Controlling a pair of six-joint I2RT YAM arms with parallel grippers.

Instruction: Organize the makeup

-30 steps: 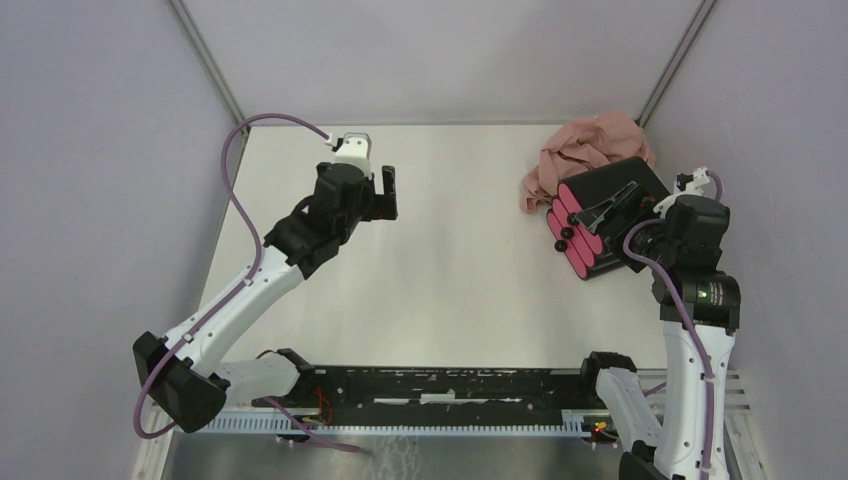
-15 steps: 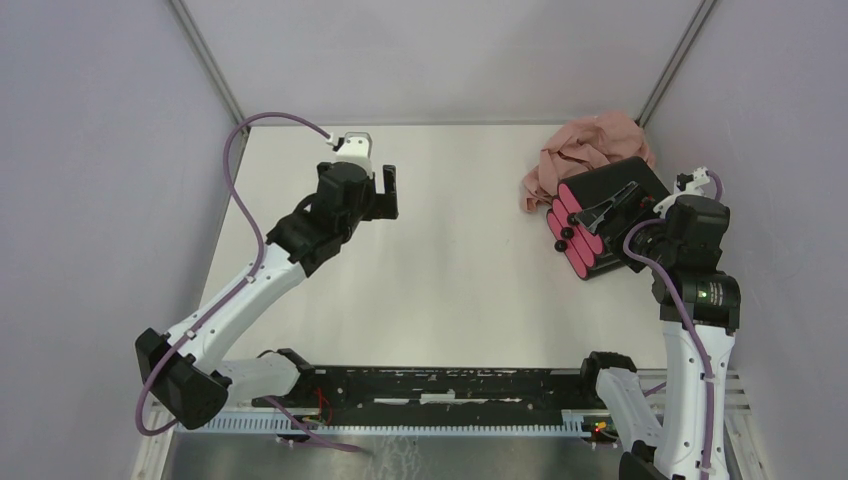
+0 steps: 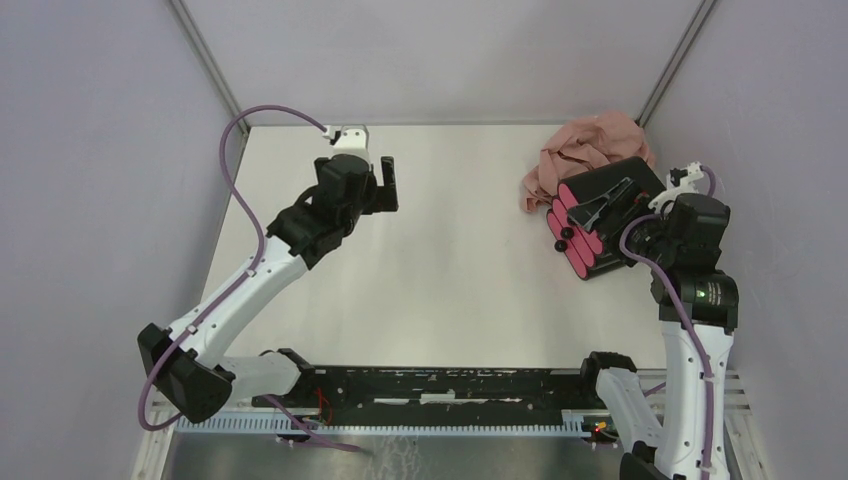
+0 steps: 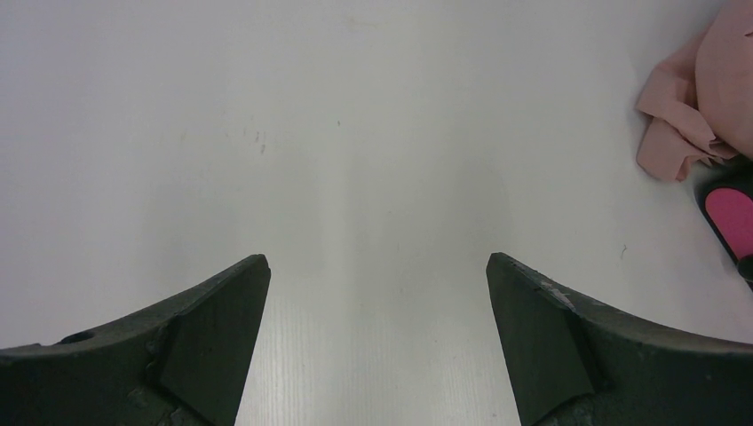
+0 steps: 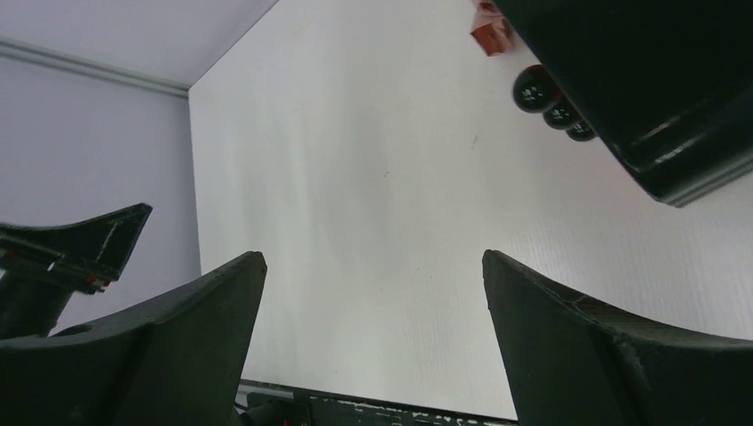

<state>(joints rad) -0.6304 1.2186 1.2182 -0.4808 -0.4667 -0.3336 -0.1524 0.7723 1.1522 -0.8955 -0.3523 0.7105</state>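
Observation:
No makeup shows in any view; it is hidden or out of view. My left gripper [image 3: 388,186] hangs open over bare white table at the back left of centre. In the left wrist view nothing lies between the two dark fingers of the left gripper [image 4: 377,259]. My right gripper [image 3: 603,209] is open above the black box with magenta drawers [image 3: 588,240] at the right. In the right wrist view the right gripper [image 5: 373,256] holds nothing, and the table and the black box lie beyond it.
A crumpled pinkish-beige cloth [image 3: 588,148] lies in the back right corner, touching the box; its edge [image 4: 684,133] also shows in the left wrist view. The box's black knobs [image 5: 538,88] face the table's middle. Grey walls enclose three sides. A black rail [image 3: 440,385] runs along the near edge.
The left gripper has drifted slightly toward the back wall, still open. The right wrist has shifted a little toward the back over the box.

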